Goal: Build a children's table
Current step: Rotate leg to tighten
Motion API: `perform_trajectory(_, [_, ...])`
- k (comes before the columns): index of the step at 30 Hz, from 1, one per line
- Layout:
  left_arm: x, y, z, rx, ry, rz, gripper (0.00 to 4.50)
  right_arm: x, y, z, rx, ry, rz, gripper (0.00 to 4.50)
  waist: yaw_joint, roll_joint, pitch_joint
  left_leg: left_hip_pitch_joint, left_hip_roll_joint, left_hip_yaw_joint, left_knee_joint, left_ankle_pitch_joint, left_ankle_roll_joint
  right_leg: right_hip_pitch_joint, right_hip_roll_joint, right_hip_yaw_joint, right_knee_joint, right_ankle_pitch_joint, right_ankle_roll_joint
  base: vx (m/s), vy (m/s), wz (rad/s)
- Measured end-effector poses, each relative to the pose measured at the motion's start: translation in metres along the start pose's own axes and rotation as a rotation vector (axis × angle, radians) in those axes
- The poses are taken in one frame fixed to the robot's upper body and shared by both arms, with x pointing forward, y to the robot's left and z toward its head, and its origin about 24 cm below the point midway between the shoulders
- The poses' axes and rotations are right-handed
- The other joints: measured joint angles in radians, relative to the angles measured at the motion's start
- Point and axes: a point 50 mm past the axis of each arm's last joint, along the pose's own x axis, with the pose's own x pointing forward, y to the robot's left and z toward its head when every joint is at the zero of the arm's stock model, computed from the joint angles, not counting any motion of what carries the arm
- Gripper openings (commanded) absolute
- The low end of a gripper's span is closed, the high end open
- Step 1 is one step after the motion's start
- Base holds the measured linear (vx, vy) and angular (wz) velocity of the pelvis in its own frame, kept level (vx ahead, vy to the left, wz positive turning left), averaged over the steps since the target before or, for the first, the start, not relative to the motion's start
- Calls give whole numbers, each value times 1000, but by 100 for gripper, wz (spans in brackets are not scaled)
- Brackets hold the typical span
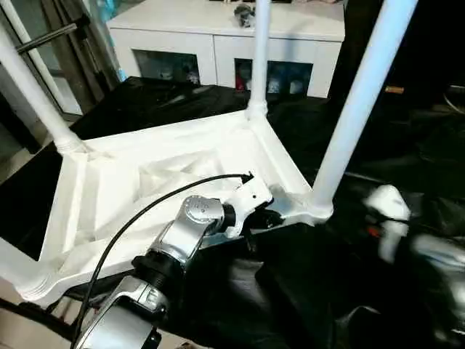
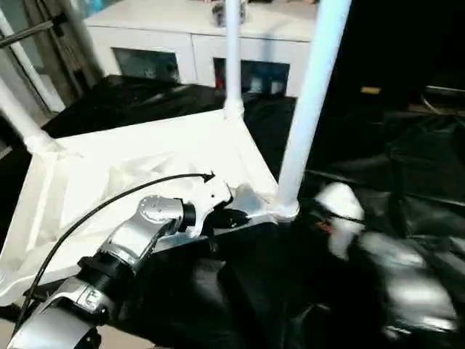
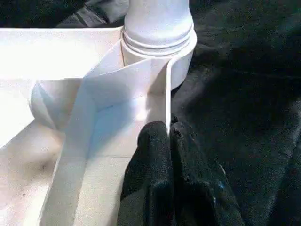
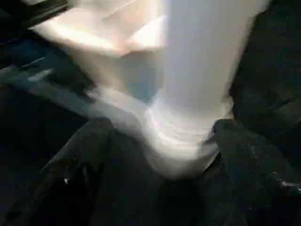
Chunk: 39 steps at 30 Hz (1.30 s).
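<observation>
White tabletop [image 3: 117,94] rim pinched between black fingers [image 3: 153,155].

head eyes: look down over the left gripper [image 1: 270,218]
wrist cams: both right up close on the same leg [image 3: 157,19] socket

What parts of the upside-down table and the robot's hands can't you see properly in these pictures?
- Tops of the four legs: cut off by the picture edges in the eye views.
- Right gripper: smeared by motion blur in the eye views; in the right wrist view the nearest leg's base is blurred too.
- Tabletop near edge: partly hidden behind the left forearm.
- Left gripper: shut on the tabletop's rim by the corner socket; how firmly is unclear.
- Cabinet contents: too small.
</observation>
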Motion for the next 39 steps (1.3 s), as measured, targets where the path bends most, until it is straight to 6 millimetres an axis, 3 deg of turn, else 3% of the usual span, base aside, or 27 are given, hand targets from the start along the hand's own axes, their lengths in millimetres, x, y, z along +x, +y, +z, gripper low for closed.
perform_trajectory(7, [0, 0, 0, 5, -2, -1, 0, -33, -1, -2, 85, 56, 75, 371, -1, 1, 1, 0, 0, 0, 0, 0, 0, 0, 0, 0, 0, 0, 0, 0, 0, 0])
perform_trajectory(15, [-2, 0, 0, 17, -5, -11, 0, -5, 16, -1, 113, -7, 136, 371, 0, 0, 1, -3, 0, 0, 1, 0, 0, -2, 0, -1, 0, 0, 0, 0, 0, 0])
perform_trajectory(19, [-5, 0, 2, 7, -10, -22, 0, -2, 21, 5, 108, -16, 173, 371, 8, -1, 2, -10, 1, 0, 2, 1, 1, -8, 0, -1, 2, 0, 0, 0, 0, 0])
perform_trajectory(21, [-9, 0, 3, -11, -14, -34, 44, 1, 24, 5, 114, -25, 192, 378, 9, -1, 2, -17, 1, 0, 4, 1, 2, -17, 0, -1, 6, 0, 0, 0, 0, 0])
perform_trajectory(23, [-16, 1, 5, -38, -50, -36, 58, 5, 27, 4, 125, -32, 200, 378, 11, -2, 3, -20, 2, 0, 7, 2, 3, -21, 0, -1, 10, 0, 0, 0, 0, 0])
perform_trajectory(39, [-78, -1, 6, -77, -55, -44, 184, 18, 40, 6, 155, -79, 241, 378, 12, -5, 3, -13, 2, 0, 10, 1, -1, -16, 0, 1, 18, 0, 0, 0, 0, 0])
